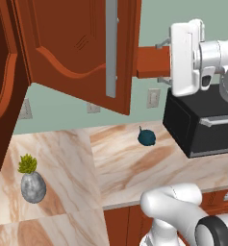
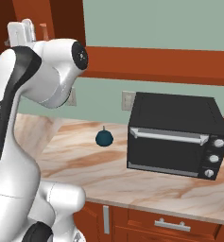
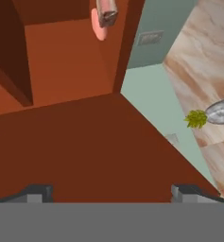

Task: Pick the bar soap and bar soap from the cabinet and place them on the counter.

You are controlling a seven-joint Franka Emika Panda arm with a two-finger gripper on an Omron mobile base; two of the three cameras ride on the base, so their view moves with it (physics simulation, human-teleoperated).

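Your end effector (image 3: 111,191) hangs high by the open cabinet (image 1: 77,43), jaws wide apart and empty. Two bar soaps — pink (image 3: 99,26) and brown-rimmed (image 3: 107,13) — sit touching, far inside. Below, the bench (image 1: 125,163) holds a black oven (image 2: 177,134).

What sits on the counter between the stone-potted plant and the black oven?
A small dark teal round object lies between plant and oven, left base view; otherwise bare counter.

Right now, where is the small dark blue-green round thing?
The round thing sits on the counter, just left of the black oven and near the back wall; the right base view shows it there too.
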